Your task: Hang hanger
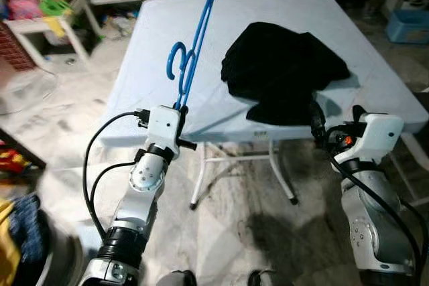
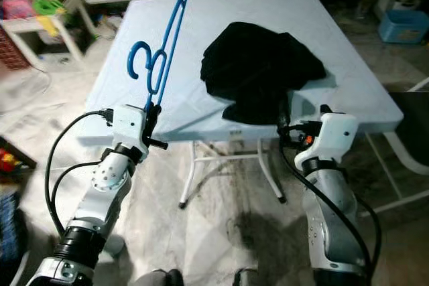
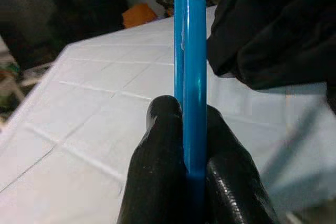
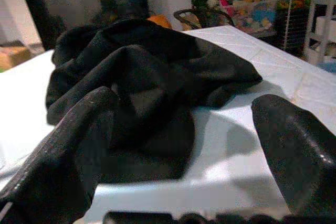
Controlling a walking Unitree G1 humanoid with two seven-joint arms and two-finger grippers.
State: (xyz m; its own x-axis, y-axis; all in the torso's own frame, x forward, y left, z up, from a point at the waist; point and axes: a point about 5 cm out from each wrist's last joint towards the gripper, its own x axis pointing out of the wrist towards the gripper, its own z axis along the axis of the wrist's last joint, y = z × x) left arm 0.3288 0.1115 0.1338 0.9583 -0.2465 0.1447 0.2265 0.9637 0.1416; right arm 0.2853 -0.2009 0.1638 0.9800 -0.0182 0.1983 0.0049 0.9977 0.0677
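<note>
A blue plastic hanger (image 1: 193, 45) stands raised over the near left part of the light blue table (image 1: 167, 65). My left gripper (image 1: 181, 108) is shut on its lower end, the two black fingers (image 3: 157, 171) pressed against the blue bar (image 3: 190, 77). A crumpled black garment (image 1: 281, 65) lies on the table's near right half. At the table's front edge my right gripper (image 1: 335, 117) is open. Its fingers (image 4: 58, 156) sit just in front of the black garment (image 4: 147, 87), touching nothing.
The folding table's white legs (image 1: 201, 179) stand on a pale marbled floor. A low white table (image 1: 47, 25) with toys and boxes stands at the far left. Blue bins (image 1: 405, 25) sit at the far right. Clutter lies on the floor at my left.
</note>
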